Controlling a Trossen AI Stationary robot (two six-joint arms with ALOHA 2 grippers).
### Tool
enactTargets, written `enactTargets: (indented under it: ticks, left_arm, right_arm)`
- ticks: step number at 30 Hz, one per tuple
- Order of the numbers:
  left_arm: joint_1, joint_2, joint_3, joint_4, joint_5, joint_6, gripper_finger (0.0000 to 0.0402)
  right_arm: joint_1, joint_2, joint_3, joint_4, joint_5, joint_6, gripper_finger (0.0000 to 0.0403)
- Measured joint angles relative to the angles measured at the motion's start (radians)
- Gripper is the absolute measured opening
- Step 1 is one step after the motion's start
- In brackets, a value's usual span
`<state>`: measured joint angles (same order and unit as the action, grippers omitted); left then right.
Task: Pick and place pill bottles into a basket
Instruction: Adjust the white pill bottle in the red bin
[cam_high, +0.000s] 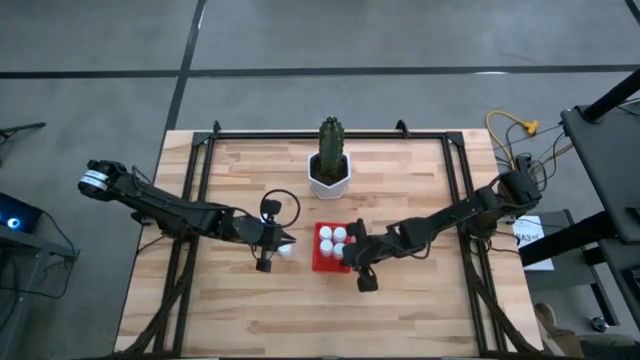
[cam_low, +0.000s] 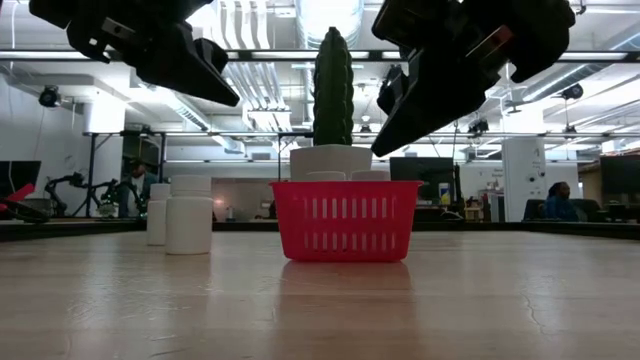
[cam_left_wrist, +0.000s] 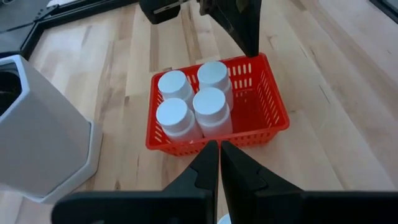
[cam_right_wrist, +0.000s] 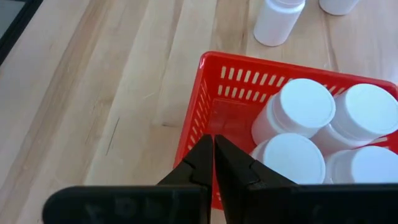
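Supporting everything is the counter (cam_high: 230, 320), with the basket (cam_high: 322, 262) serving as landmark. The cactus pot (cam_high: 328, 178) is standing just behind the basket. The left claw (cam_high: 284, 242) is hovering clenched and empty beside the basket; the right claw (cam_high: 349, 252) is hovering clenched and empty over its opposite edge. Four pill bottles (cam_left_wrist: 209, 111) are standing inside the basket; two more (cam_low: 189, 216) are standing beside it, below the left claw.
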<state>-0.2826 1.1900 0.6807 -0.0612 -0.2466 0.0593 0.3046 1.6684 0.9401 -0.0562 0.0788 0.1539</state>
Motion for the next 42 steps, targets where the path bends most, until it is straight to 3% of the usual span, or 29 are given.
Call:
enactTargets:
  ticks: [29,35,42]
  left_arm:
    - [0.0,0.0,0.0,0.0,0.0,0.0,0.0]
    - [0.0,0.0,0.0,0.0,0.0,0.0,0.0]
    - [0.0,0.0,0.0,0.0,0.0,0.0,0.0]
  right_arm:
    - [-0.034,0.003,-0.002,0.002,-0.058,0.012,0.0008]
    - [-0.072,0.003,0.002,-0.001,-0.132,0.021,0.0008]
    - [-0.084,0.002,0.11,-0.19,-0.136,-0.012,0.0008]
